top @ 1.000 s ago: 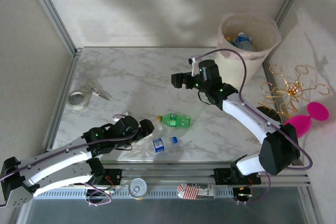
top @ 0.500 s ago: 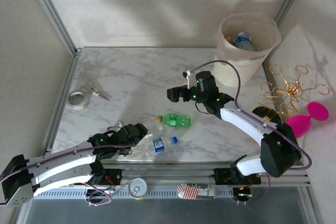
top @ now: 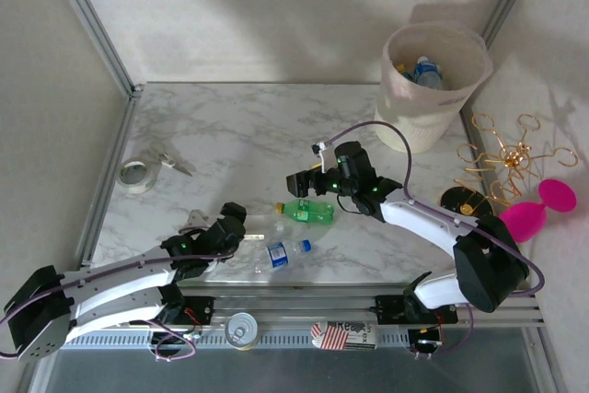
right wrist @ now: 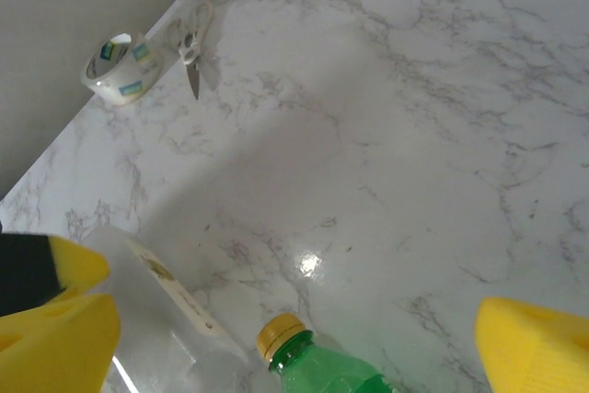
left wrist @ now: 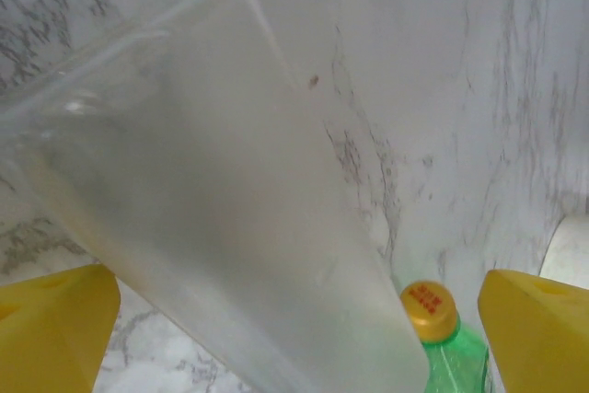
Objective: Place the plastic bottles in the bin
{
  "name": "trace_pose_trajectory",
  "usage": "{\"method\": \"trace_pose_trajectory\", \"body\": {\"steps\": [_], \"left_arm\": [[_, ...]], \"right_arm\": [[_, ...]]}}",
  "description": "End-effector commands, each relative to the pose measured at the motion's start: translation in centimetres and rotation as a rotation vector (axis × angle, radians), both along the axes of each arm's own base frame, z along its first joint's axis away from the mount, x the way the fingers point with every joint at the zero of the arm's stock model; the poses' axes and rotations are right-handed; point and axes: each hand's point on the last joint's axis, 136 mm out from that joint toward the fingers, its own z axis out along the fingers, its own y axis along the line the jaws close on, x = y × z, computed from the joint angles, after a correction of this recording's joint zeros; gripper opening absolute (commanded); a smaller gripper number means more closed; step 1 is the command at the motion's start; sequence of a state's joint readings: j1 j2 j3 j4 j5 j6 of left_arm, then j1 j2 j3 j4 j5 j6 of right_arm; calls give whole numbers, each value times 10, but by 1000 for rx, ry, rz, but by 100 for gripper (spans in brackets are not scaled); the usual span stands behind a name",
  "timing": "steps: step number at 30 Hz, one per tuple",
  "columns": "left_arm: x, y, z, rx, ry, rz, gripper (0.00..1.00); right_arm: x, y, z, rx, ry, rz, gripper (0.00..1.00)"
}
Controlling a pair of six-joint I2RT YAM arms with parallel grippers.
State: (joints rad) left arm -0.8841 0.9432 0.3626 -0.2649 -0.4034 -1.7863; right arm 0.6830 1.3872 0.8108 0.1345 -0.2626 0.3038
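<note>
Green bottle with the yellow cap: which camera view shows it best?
The top external view: the green bottle lies whole on its side. The left wrist view gives its yellow cap and shoulder at the bottom edge; the right wrist view, the cap and neck.

A blurred clear shape [left wrist: 212, 209] between the left fingers [left wrist: 55, 329] half hides the green bottle [left wrist: 456, 356]. Between the right fingers [right wrist: 529, 347], the picture's lower edge crops it.

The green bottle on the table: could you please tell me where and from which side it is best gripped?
Probably its mid-body, from straight above: the green bottle lies on its side, yellow cap leftward, so the open right gripper should close across its round width.
</note>
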Motion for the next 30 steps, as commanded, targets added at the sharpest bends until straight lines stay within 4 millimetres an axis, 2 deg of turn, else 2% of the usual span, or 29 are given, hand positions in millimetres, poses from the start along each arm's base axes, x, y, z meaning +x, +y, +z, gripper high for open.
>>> {"method": "trace_pose_trajectory", "body": {"steps": [1, 9, 12, 24, 30], "left_arm": [[13, 12, 7, -53, -46, 160, 99], [27, 8, -1, -35, 52, 219, 100], [31, 4, -10, -46, 101, 213, 99], [24, 5, -43, 29, 221, 208, 87], [21, 13, -48, 70, 243, 229, 72]], "right_arm": [[-2, -1, 6, 23, -34, -6, 99], [-1, -7, -4, 1, -42, -31, 99], [-1, -9, -7, -9, -44, -39, 99], [2, -18, -22, -50, -69, -70, 99], [6, -20, -25, -85, -82, -76, 99]]}}
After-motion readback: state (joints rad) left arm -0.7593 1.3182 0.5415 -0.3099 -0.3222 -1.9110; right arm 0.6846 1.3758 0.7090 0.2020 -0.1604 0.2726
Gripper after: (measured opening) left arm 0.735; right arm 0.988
